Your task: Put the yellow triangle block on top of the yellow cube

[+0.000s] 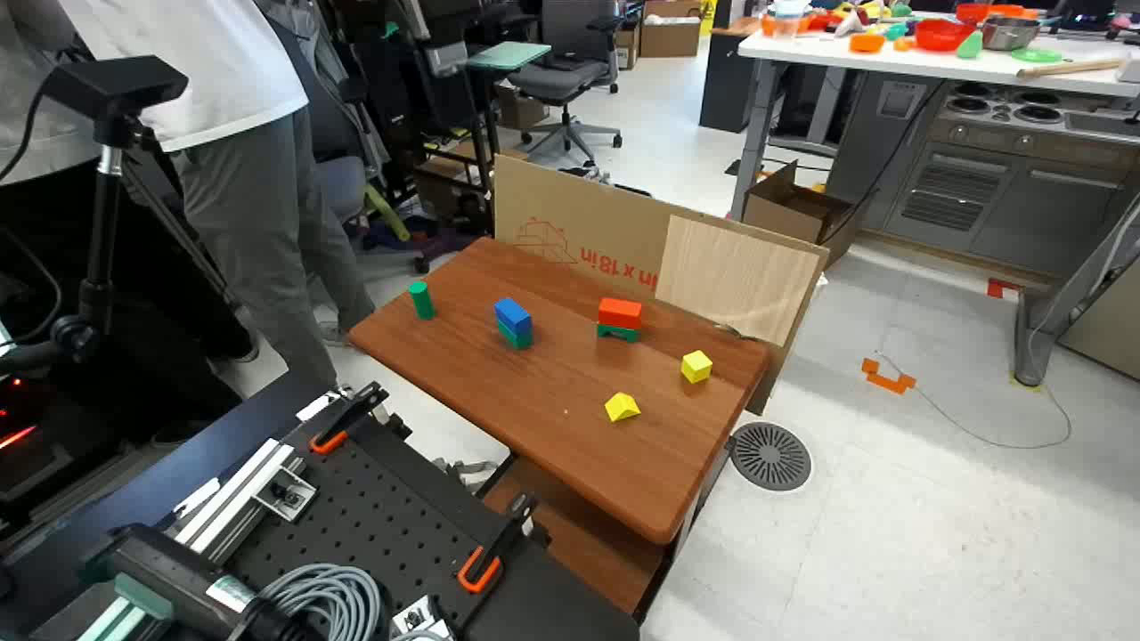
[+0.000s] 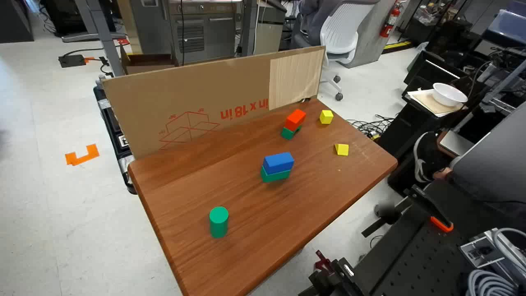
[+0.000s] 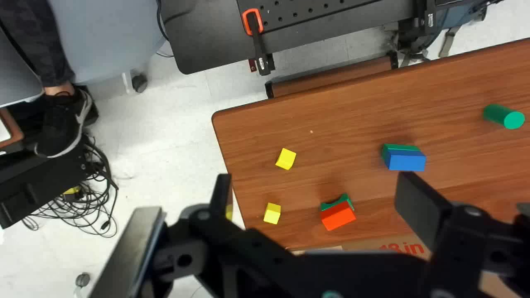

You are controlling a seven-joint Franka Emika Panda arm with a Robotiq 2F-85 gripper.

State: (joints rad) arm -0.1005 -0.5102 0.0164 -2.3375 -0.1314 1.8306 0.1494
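While the end effector (image 3: 316, 188) hangs released, the yellow triangle block (image 3: 285, 159) and the yellow cube (image 3: 272, 213) lie apart on the surface (image 3: 352, 120)

As the wrist view has it, end effector: one, jaws spread wide, nothing gripped, the surface showing through the gap.

Yellow triangle block: one, sloping sides, resting directly on the surface; framed between the jaws, just past their tips, nearer the jaw at the wrist view's left.

Yellow cube: one, flat square faces, likewise directly on the surface; framed inside the gap, near that same jaw. The two yellow pieces are near each other without touching, in both exterior views as well.

Red block (image 3: 338, 216): one, set on a notched green block (image 1: 614, 332); framed inside the gap, slightly right of its middle.

Blue block (image 3: 406, 161): one, set on a second green block (image 2: 275, 176); framed just past the tip of the jaw at the wrist view's right.

Green cylinder (image 3: 503, 116): one, upright; framed outside that jaw and past its tip.

Cardboard sheet (image 1: 579, 200): one, printed in red, standing along the surface's edge; a strip shows low in the gap, toward the base of the jaws.

Perforated black board (image 3: 312, 16): one, well past the jaw tips, beyond the surface's opposite edge.

Clamp (image 3: 258, 45): one, orange and black, at that board's edge, past the tips likewise.
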